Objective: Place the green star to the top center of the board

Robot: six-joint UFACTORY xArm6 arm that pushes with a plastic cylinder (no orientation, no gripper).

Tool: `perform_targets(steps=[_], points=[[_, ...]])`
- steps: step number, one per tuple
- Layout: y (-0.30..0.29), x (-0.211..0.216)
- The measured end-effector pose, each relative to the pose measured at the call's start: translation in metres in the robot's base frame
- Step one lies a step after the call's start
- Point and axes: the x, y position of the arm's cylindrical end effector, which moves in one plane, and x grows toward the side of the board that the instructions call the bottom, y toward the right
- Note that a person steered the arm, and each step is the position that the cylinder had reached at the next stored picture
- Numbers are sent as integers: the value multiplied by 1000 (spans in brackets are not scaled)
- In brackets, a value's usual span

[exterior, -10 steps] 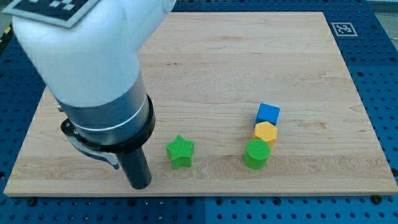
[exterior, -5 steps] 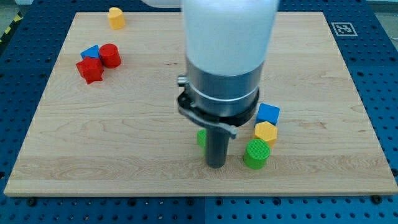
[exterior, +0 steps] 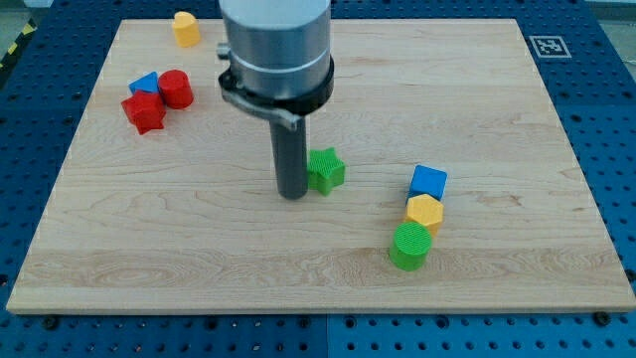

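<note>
The green star [exterior: 326, 169] lies near the middle of the wooden board [exterior: 477, 99], slightly below centre. My tip [exterior: 293, 193] rests on the board just left of the star, touching or nearly touching its left side. The dark rod rises from there into the grey and white arm body at the view's top.
A blue cube [exterior: 428, 182], a yellow hexagon block [exterior: 424, 211] and a green cylinder [exterior: 410, 246] sit in a line at the lower right. A red cylinder [exterior: 176, 89], a blue block [exterior: 145, 84] and a red block [exterior: 144, 112] cluster at upper left. A yellow block [exterior: 185, 27] lies at the top left edge.
The green star has moved up and to the right, from the lower board toward the centre. My tip swung right, then up, and now stands left of the star.
</note>
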Motion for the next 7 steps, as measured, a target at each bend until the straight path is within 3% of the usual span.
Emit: perform_targets(steps=[1, 3, 5, 7], points=[[9, -30], [71, 12], [113, 2], [109, -20]])
